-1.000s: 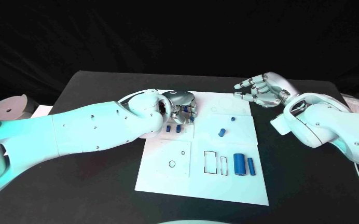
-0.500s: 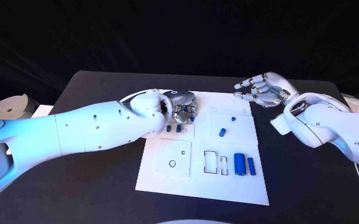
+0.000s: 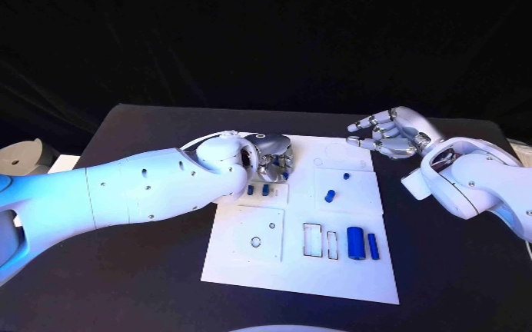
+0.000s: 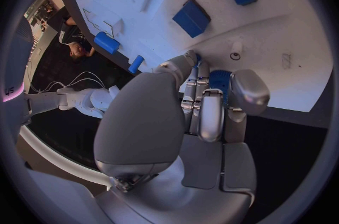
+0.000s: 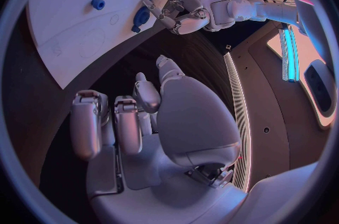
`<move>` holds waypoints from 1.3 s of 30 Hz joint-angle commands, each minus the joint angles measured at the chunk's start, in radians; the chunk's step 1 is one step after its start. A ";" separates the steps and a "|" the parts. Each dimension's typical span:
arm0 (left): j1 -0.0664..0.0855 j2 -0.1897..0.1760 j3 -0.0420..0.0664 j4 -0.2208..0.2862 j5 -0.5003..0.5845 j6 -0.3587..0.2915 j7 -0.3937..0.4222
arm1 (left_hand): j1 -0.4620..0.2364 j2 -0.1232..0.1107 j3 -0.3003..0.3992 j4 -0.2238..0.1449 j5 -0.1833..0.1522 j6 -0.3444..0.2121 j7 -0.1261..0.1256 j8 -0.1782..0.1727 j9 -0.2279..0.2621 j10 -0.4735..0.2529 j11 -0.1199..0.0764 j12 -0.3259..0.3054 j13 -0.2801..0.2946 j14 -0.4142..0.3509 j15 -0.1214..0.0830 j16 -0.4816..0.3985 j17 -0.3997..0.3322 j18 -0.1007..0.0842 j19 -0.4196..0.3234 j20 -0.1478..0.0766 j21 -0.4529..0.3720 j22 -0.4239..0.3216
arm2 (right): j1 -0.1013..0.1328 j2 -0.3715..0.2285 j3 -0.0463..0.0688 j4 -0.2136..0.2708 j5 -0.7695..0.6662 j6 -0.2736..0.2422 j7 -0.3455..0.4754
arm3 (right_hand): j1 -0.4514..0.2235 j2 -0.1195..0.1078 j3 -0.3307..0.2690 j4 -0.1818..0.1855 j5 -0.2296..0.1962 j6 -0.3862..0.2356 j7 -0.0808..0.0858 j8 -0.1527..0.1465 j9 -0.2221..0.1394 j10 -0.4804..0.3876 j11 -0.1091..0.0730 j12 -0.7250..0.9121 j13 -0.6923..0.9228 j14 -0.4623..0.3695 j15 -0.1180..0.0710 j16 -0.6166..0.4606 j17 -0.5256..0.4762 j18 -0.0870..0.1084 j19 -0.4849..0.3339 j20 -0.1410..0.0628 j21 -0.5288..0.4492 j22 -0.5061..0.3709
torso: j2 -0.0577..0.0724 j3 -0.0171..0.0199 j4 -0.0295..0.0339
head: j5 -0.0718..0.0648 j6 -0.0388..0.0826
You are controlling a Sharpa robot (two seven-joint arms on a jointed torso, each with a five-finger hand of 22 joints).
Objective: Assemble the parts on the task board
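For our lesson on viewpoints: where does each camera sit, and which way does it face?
Head view: on the head, looking down at the task board, both arms entering.
Left wrist view: behind the left hand, facing the board, a blue part at its fingers.
Right wrist view: behind the right hand, facing the board's edge.
All share the board.

The left hand [image 4: 205, 105] hides most of the blue part [image 4: 219, 78] in its fingers.

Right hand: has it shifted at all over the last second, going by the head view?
No. The right hand hangs open off the task board's far right corner, placed as before against the board's edge.
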 commanded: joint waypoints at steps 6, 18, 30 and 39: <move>-0.013 0.007 -0.004 -0.008 -0.011 0.065 -0.025 | 0.005 0.025 0.040 -0.022 0.000 0.040 0.007 -0.011 0.000 0.040 0.000 -0.025 0.001 0.044 -0.008 0.015 0.012 -0.021 0.020 -0.007 0.029 0.027 | -0.001 0.001 0.000 0.004 -0.007 0.015 0.009 | -0.003 0.009 -0.004 0.001 -0.006 0.006 0.000 0.004 0.000 -0.001 -0.002 0.005 0.002 0.099 -0.005 -0.004 0.244 0.013 -0.004 0.002 -0.003 0.002 | 0.001 -0.0002 -0.0017 | 0.000 -0.002; -0.021 0.016 -0.004 -0.016 -0.013 0.049 -0.018 | -0.006 0.030 0.071 -0.055 0.000 0.072 0.012 -0.032 -0.002 0.078 0.000 -0.064 0.002 0.042 -0.007 0.018 0.008 -0.022 0.018 -0.006 0.039 0.040 | -0.001 0.000 0.000 0.007 -0.008 0.015 0.009 | -0.002 0.010 -0.004 0.000 -0.006 0.006 0.000 0.005 0.000 0.000 -0.002 0.006 0.003 0.099 -0.005 -0.004 0.245 0.013 -0.004 0.002 -0.002 0.002 | -0.001 -0.0001 0.0004 | -0.003 -0.005; -0.022 -0.008 0.004 0.005 0.005 -0.021 0.004 | -0.009 0.027 0.104 -0.091 0.001 0.077 0.018 -0.060 -0.005 0.090 0.005 -0.102 0.002 0.045 -0.004 0.032 0.027 -0.026 0.018 -0.004 0.056 0.060 | -0.001 -0.001 0.000 0.007 -0.008 0.012 0.010 | -0.002 0.010 -0.004 0.000 -0.006 0.006 0.000 0.005 0.000 0.000 -0.002 0.006 0.003 0.099 -0.005 -0.004 0.245 0.013 -0.004 0.002 -0.002 0.002 | -0.001 -0.0008 0.0003 | -0.003 0.000; -0.021 -0.034 0.025 0.036 0.028 -0.048 0.010 | -0.017 0.026 0.110 -0.095 0.002 0.077 0.020 -0.066 -0.005 0.092 0.007 -0.111 0.003 0.044 -0.002 0.033 0.028 -0.026 0.018 -0.003 0.059 0.064 | -0.002 0.001 0.000 0.003 -0.008 0.012 0.010 | -0.002 0.010 -0.004 0.000 -0.006 0.006 0.000 0.005 0.000 0.000 -0.002 0.006 0.003 0.099 -0.005 -0.004 0.245 0.013 -0.004 0.002 -0.002 0.002 | -0.001 -0.0002 0.0016 | 0.000 0.005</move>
